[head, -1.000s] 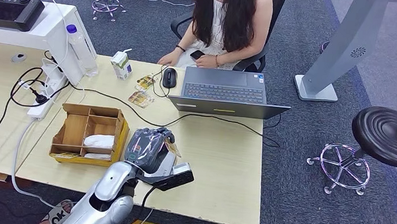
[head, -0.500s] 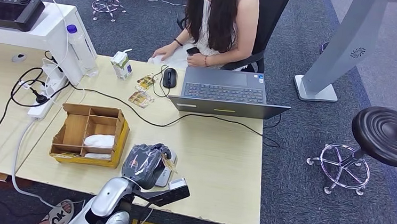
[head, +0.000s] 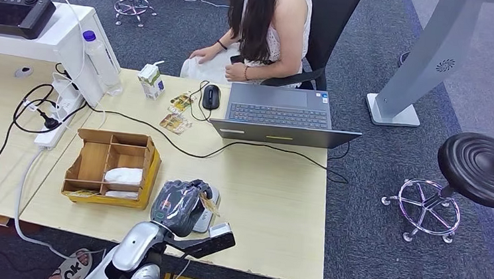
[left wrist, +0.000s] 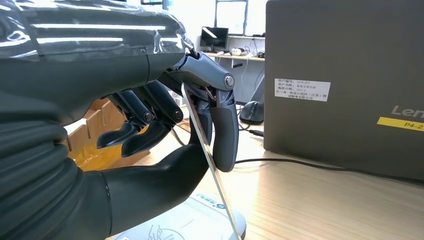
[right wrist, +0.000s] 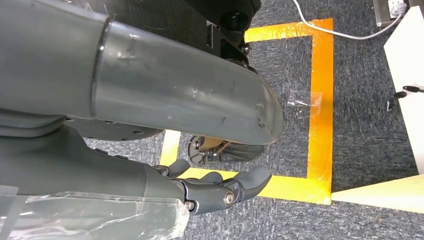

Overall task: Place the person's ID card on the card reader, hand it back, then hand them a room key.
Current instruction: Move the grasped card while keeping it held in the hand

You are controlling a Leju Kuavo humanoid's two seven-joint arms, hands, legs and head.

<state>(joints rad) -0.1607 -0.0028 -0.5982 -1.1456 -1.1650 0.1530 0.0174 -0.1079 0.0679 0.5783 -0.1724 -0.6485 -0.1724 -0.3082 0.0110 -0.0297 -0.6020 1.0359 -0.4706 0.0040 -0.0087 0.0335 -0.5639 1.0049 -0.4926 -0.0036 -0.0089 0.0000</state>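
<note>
The ID card (left wrist: 207, 150) is held in the left hand (head: 179, 204), pinched between the thick thumb and one of the darker fingers (left wrist: 222, 125); the remaining fingers are curled in behind it and carry nothing. In the left wrist view the card is seen edge-on, as a thin strip: it stands steeply tilted, upper edge up in the pinch, lower edge down at the card reader (left wrist: 200, 220), which lies flat on the worktop (head: 273, 201) directly beneath the hand. Contact between lower edge and reader face cannot be confirmed; the two are touching or just apart.

The deciding relation: the card's face is close to upright while the reader's face is level. Judgement: the card is over the right spot but not lying flat, and the coming move is taken to draw the hand and card back off the reader, toward the near left. In the head view the card's pale corner projects from the right side of the hand, toward the near right over the reader.

The person (head: 267, 21) is seated at the far edge of the worktop, well apart from the hand, turned partly aside.

The right hand (right wrist: 220, 187) hangs low over the floor (right wrist: 350, 125), fingers loosely curled and apart, nothing held. The left hand is clearly the nearer to reader and card.
</note>
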